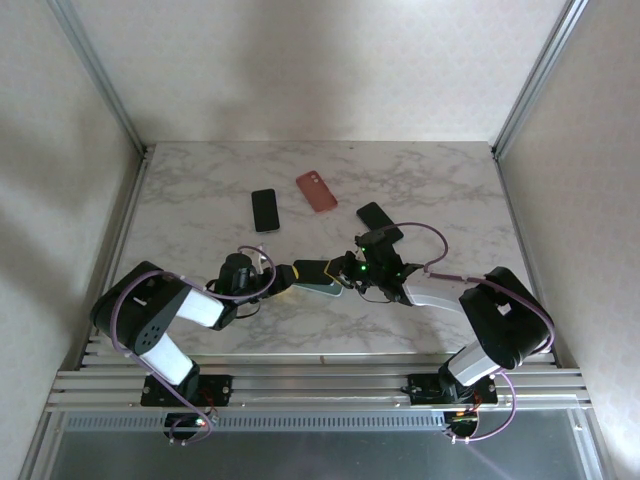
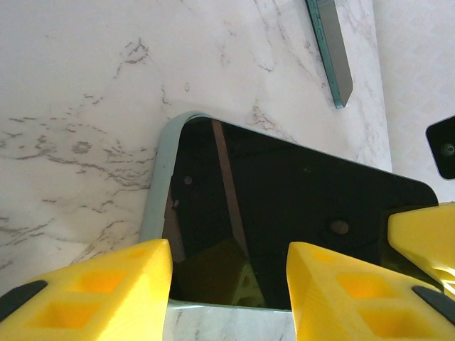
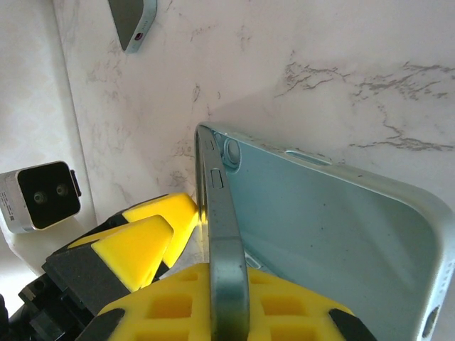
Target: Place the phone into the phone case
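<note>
Leftmost, we list a black handset (image 1: 264,210), flat and screen-up on the marble table (image 1: 200,180), well apart from both arms.

Item two: the left gripper (image 1: 298,272). In its wrist view we see its yellow fingers (image 2: 106,298) spread part-way, with the phone's screen showing through the gap. We cannot tell whether they touch the glass.

Item three: the phone (image 2: 298,213), dark-screened, at the table's near middle between the two grippers. We note the pale teal rim of the phone case (image 2: 153,192) around its visible corner. The phone stands tilted off the marble, with the screen facing the left wrist camera and the case's teal inside facing the right.

Item four: a pink case (image 1: 316,191), lying flat farther back, just right of the black handset.

Item five: the right gripper (image 1: 345,272), its jaws pressed together on the phone's thin side edge.

Item six: a second dark handset (image 1: 379,218), flat on the marble behind the right gripper.
</note>
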You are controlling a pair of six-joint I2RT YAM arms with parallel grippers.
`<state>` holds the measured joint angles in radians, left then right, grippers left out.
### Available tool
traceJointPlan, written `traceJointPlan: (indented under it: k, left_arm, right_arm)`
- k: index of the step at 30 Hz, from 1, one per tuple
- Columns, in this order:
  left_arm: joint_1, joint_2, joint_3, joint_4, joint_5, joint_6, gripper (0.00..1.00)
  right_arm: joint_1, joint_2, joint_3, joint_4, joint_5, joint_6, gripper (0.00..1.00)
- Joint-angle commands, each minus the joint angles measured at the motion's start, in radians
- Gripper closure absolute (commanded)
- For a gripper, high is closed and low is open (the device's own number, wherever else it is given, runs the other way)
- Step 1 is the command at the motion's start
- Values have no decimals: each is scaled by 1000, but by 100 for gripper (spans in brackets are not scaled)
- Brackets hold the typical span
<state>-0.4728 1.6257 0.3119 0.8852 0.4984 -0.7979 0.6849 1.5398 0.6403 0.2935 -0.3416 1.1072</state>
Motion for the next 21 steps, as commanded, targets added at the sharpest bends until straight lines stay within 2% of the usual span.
traceJointPlan:
  k: [1,6,13,21]
  left_arm:
    - [-29,5,-28,-95,23,-23,54]
    - [-35,6,-35,-80,17,-31,54]
    - [-44,6,-44,-56,12,-45,54]
    - [-55,-5,-56,-33,3,-56,54]
  right_arm:
    - [14,34,-26,-183,111,-30,96]
    - [25,40,5,-229,130,-53,92]
    - [31,45,44,-285,144,-77,80]
    - [39,64,95,-334,152,-99,78]
